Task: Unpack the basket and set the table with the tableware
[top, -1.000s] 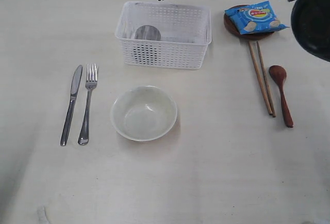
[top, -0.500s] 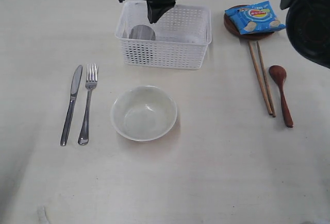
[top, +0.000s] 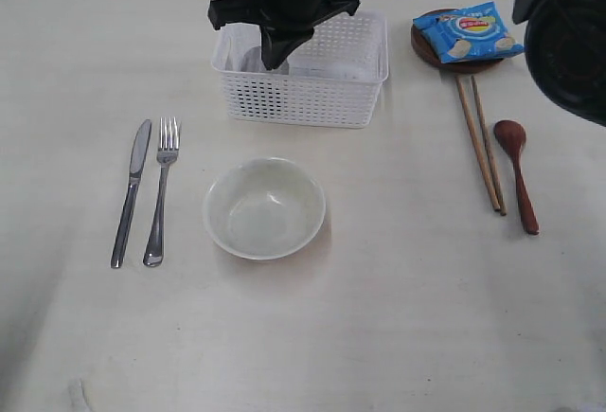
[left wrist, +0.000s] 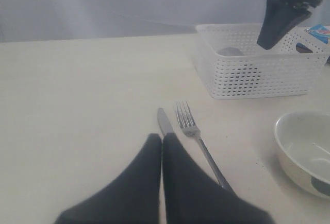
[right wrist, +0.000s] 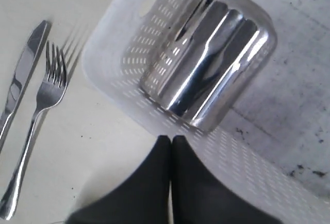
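The right claw [top: 274, 60] reaches across the middle and hangs over the left end of the basket [top: 312, 99], its 2 fingers pressed together with nothing between them. In its own wrist view the tips point just short of the steel cup [right wrist: 206, 59], which lies on its side on the basket floor, close to the perforated wall and not touched. The left claw [left wrist: 162, 140] is likewise closed and empty, held well above the table [top: 398, 317]. Most of the setting looks done: knife and fork lie side by side left of the bowl [top: 264, 207], which stands upright in front of the basket. The 2 chopsticks [top: 481, 142] and the wooden spoon [top: 518, 173] lie to the right. The small brown plate [top: 421, 44] sits at the far right with a blue crisp packet [top: 469, 31] on top of it. The cup is the 1 piece I can see left in the basket, so the job seems nearly finished. What remains, as I judge it, is to spread the right claw, close it on the cup, lift it clear of the wall and stand it on the table. A round, shiny cup on its side may roll or slip in the grip.
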Available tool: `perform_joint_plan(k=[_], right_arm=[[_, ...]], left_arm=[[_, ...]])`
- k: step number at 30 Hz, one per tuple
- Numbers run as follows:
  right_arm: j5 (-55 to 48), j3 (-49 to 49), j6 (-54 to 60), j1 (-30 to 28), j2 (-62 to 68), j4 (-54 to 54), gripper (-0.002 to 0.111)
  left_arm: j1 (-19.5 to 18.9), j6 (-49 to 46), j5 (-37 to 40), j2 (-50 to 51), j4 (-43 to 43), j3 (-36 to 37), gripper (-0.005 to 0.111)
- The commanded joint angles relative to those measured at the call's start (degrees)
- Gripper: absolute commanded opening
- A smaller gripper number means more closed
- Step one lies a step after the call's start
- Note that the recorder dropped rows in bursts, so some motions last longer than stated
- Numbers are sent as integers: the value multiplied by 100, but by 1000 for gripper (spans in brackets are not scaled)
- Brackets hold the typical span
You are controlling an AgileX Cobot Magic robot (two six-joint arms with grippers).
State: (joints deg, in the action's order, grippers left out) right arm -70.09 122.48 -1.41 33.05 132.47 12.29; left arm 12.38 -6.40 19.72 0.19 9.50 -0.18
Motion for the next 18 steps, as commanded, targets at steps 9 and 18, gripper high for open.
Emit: perform_joint_plan(k=[9, 18], right_arm=[[448, 219, -2107, 788, -24, -2832, 0], [556, 449, -2441, 909, -24, -2111, 10]], left_arm=[[33, 26, -10, -19, -17, 18, 0], [33, 26, -10, -19, -17, 18, 0]])
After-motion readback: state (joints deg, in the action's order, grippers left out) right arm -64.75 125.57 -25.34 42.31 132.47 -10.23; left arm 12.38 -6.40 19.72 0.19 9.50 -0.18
